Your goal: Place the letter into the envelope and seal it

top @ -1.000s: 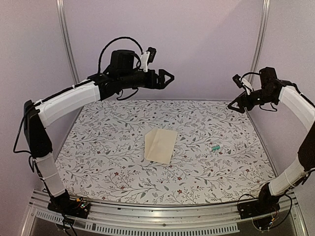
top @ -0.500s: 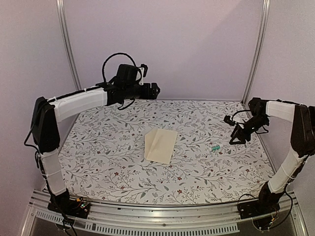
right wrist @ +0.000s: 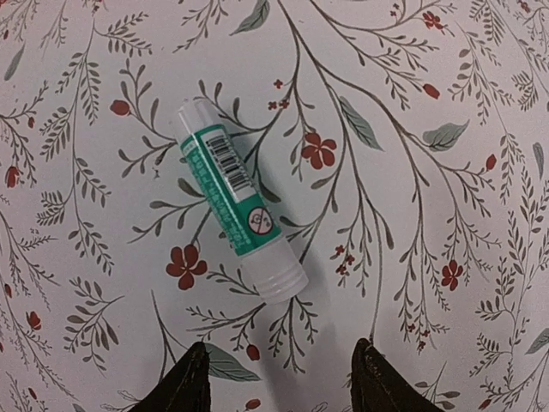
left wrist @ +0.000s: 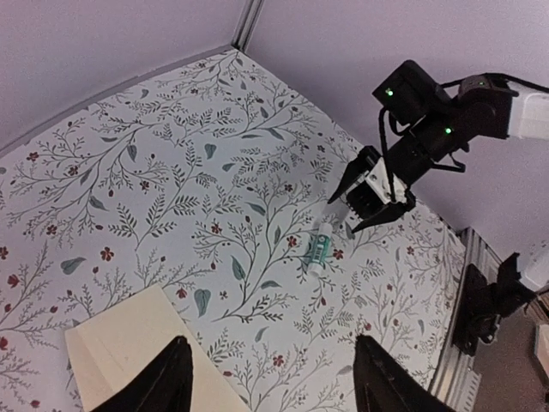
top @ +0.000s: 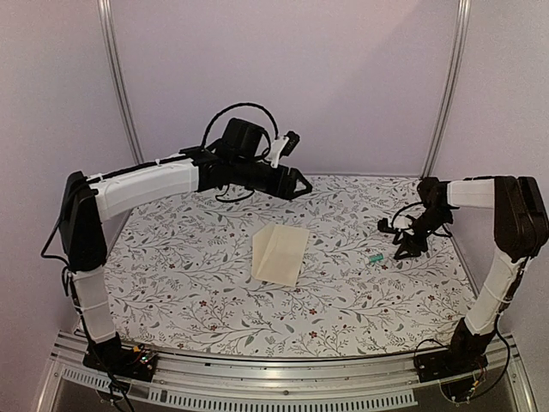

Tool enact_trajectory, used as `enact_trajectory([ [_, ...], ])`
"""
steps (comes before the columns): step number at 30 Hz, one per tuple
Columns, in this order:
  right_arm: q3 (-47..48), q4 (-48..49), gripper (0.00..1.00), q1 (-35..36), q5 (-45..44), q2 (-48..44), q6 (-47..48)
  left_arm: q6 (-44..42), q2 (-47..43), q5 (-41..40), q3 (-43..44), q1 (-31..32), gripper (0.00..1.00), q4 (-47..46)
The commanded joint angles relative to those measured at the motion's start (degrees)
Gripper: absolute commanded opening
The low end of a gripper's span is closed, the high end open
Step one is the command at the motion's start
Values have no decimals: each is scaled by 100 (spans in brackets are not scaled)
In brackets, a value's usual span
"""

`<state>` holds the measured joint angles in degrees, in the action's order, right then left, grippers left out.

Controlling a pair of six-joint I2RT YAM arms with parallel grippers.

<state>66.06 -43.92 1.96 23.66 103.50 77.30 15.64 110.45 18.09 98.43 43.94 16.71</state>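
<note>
The envelope [top: 279, 253] lies flat on the flowered bench [top: 189, 275], a little left of the middle of the top view. It is plain cream-beige paper with no print. It is a rectangle turned slightly askew, with its long sides running up and down the frame. One slanted line crosses it from the top edge down toward the lower left and marks off a paler panel on the left side. Whether that panel is a flap or a second layer I cannot tell. In the left wrist view only two corners of the envelope [left wrist: 137, 343] show, at the lower left, and its edge is stepped where the paper overlaps.

The left pincer [top: 302, 184] hangs above the far centre of the bench. In its own camera view the left pincer [left wrist: 274, 378] has its two fingers spread wide with nothing between them.

The right pincer [top: 401, 249] points down at the right of the frame, well apart from the envelope and just beside a small glue stick [top: 375, 257]. The right wrist view shows the glue stick [right wrist: 240, 210] on its side. It is a white tube with a green label and a barcode, lying diagonally. The right pincer [right wrist: 279, 378] is spread and empty, with its fingertips just below the stick's lower end in the frame.
</note>
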Motion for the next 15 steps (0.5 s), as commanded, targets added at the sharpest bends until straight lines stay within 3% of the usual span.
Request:
enact_trajectory([
  [1,125,307,54,234,-106,218,427,218,-63,543,-101,275,63,379],
  [8,11,476,50,534,-331,448,591,254,-158,551,-221,361,63,421],
  [15,-100,450,35,630,-436,500,642,341,-248,587,-430,361,61,308],
])
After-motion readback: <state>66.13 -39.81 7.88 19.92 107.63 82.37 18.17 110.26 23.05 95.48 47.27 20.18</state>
